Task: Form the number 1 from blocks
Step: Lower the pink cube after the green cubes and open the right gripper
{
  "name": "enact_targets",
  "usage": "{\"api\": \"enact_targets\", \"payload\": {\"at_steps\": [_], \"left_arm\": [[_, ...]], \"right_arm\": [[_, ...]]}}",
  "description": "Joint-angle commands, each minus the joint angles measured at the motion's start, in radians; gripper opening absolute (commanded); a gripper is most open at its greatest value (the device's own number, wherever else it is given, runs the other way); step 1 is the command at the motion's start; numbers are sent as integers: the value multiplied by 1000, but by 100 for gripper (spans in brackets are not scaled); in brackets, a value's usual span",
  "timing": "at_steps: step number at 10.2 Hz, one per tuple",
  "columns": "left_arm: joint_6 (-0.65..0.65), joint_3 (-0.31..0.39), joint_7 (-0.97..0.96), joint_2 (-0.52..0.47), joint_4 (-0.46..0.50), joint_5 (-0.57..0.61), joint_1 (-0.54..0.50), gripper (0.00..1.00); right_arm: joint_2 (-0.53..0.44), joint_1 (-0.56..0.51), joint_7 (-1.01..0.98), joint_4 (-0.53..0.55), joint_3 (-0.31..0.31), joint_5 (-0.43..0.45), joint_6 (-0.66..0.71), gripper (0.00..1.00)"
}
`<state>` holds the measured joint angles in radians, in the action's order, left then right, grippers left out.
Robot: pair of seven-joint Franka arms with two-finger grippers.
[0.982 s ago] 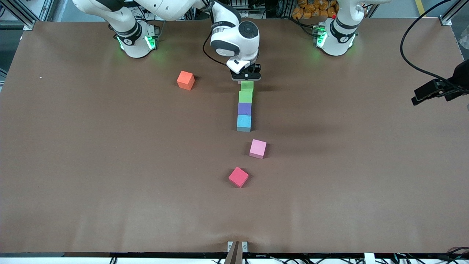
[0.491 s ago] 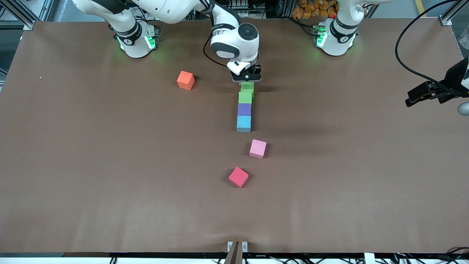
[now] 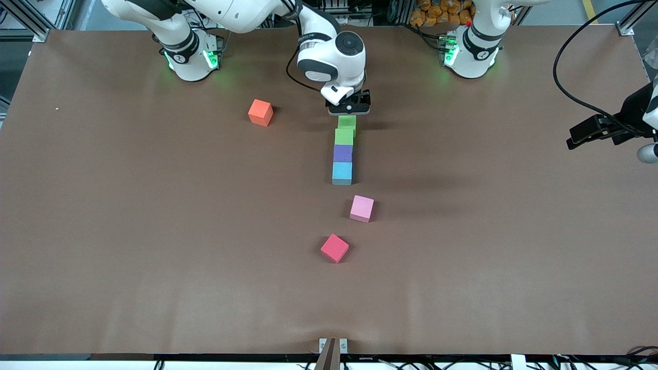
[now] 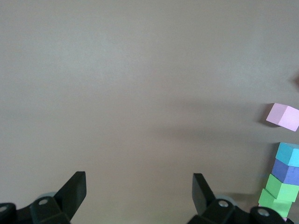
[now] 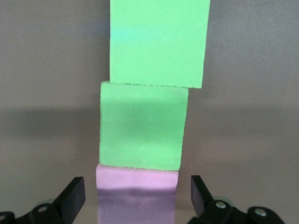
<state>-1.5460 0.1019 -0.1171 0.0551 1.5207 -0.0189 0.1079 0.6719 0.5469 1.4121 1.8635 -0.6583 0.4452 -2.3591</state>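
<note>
While my right gripper [image 5: 133,196] hangs open over a pink block [image 5: 136,196] ending the 5-block row [image 3: 343,152] near the table's [image 3: 103,231] base edge, my left gripper [image 4: 139,193] waits open by the left-arm edge.

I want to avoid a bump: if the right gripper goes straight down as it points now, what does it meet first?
Probably the pink block, which lies between the open fingers of the right gripper at the column's end, touching a green block.
</note>
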Motion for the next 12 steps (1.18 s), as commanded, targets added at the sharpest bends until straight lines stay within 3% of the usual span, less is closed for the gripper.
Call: {"api": "enact_targets", "payload": {"at_steps": [1, 2, 4, 5, 6, 9, 10, 12], "left_arm": [[-9, 2, 17, -28, 27, 11, 4, 100], [-11, 2, 17, -26, 26, 13, 4, 100], [-9, 2, 16, -28, 21, 14, 4, 100], [-9, 1, 16, -28, 19, 19, 6, 100], [-9, -2, 13, -28, 18, 20, 7, 100], [-8, -33, 5, -28, 16, 48, 30, 100], [-8, -36, 8, -29, 16, 50, 32, 100], [-8, -39, 7, -34, 18, 50, 35, 100]], "right_arm": [[-24, -40, 25, -24, -14, 26, 15, 100], [-67, -59, 25, -23, -14, 20, 15, 100], [-135, -76, 1, -23, 50, 18, 26, 100], [-168, -140, -65, -23, 49, 17, 61, 100], [-199, -209, -164, -20, 48, 9, 89, 100], [-296, -413, -567, -18, 83, -136, 220, 100], [-337, -467, -711, -18, 115, -181, 285, 100], [-406, -493, -1007, -15, 266, -278, 368, 100]]}}
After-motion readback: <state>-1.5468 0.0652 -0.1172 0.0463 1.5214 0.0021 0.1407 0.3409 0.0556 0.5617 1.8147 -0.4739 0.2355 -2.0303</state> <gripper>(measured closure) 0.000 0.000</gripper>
